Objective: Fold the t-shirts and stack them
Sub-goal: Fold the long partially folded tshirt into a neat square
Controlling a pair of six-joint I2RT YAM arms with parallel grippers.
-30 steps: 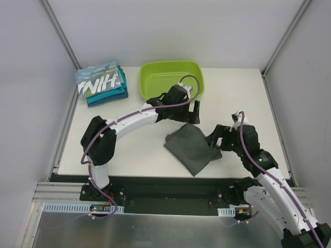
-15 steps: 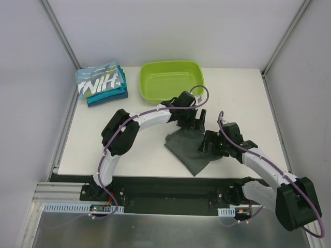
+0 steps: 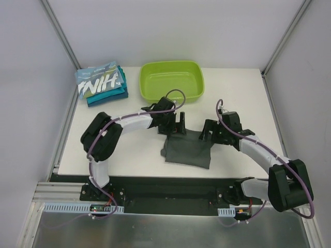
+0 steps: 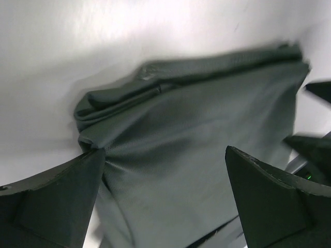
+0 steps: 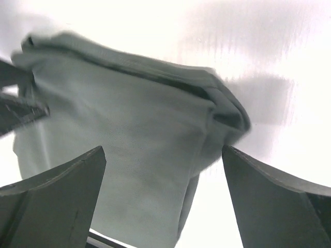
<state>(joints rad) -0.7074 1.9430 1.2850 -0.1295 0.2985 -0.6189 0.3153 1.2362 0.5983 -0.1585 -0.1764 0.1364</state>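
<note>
Dark grey t-shirt: soft, light, limp; probably best pinched at layered corners between the wide-spread, empty fingers of left gripper and right gripper.

One tub, at least three t-shirts

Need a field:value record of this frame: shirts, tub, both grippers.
dark grey cloth t-shirt: folded, flat on white table, near front centre
left gripper: fingers open, over shirt's far-left corner
right gripper: fingers open, over shirt's far-right corner
light blue t-shirt with white letters: folded, on top of teal t-shirts, far-left corner
lime-green plastic tub: empty, far centre
</note>
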